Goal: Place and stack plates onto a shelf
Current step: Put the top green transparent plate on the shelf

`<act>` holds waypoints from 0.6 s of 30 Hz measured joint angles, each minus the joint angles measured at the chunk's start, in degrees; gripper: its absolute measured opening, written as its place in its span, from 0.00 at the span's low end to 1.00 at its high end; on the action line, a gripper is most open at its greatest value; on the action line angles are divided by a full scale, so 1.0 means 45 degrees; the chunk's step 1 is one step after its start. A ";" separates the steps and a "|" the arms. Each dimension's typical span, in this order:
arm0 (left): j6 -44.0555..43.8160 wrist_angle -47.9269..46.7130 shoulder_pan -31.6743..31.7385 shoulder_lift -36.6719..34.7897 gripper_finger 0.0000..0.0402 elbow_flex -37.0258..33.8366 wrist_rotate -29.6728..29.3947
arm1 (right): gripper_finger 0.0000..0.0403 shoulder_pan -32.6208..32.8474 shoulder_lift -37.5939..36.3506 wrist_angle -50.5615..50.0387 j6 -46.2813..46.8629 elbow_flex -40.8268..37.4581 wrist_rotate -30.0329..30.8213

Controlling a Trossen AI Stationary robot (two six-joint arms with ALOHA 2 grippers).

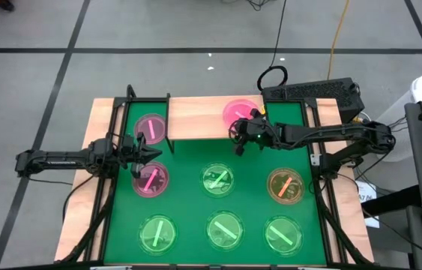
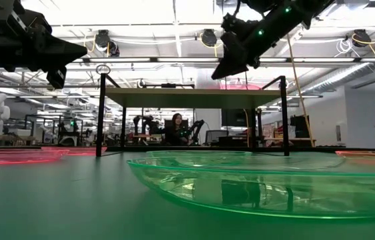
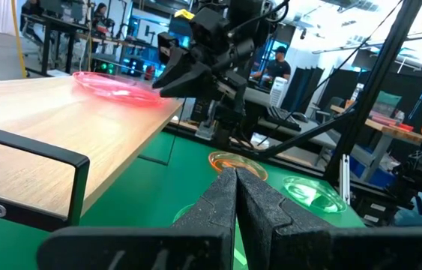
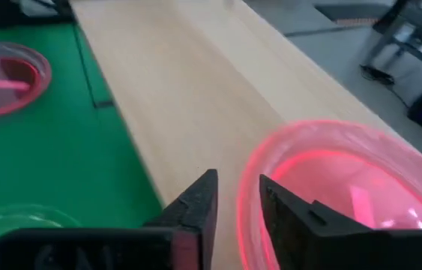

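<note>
A pink plate (image 1: 240, 111) rests flat on the right end of the light wooden shelf (image 1: 196, 120). My right gripper (image 4: 233, 202) is open at that plate's edge, one finger outside the rim and one over the plate's inside; it also shows in the high view (image 1: 235, 132). My left gripper (image 1: 151, 155) is shut and holds nothing. It hangs level above the mat's left side, between a pink plate (image 1: 149, 127) beside the shelf's left end and another pink plate (image 1: 151, 178) on the mat. My right gripper's fingers (image 4: 196, 206) straddle the pink plate's rim (image 4: 249, 187) on the side toward the table's near edge. They come slanting down from the table's right. The plate lies flat on the shelf. I cannot tell whether either finger touches the rim.
On the green mat (image 1: 188, 161) lie several more plates: green (image 1: 218, 180), orange (image 1: 285, 186), and a near row of three green ones (image 1: 225, 229). The shelf's thin black legs (image 2: 99, 113) stand on the mat. A person sits beyond the table.
</note>
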 joint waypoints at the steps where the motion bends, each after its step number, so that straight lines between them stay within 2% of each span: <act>1: 0.0002 -0.0002 0.0000 0.0002 0.04 0.0000 -0.0001 | 0.23 0.0038 -0.0004 0.0251 -0.0074 0.0000 -0.0192; 9: -0.0002 0.0000 0.0001 0.0000 0.04 0.0000 -0.0002 | 0.26 0.0887 -0.0424 0.1984 -0.1572 -0.0010 -0.0429; 18: 0.0002 -0.0003 0.0001 0.0000 0.04 0.0000 -0.0003 | 0.26 0.2444 -0.1904 0.1948 -0.1520 -0.0010 -0.0426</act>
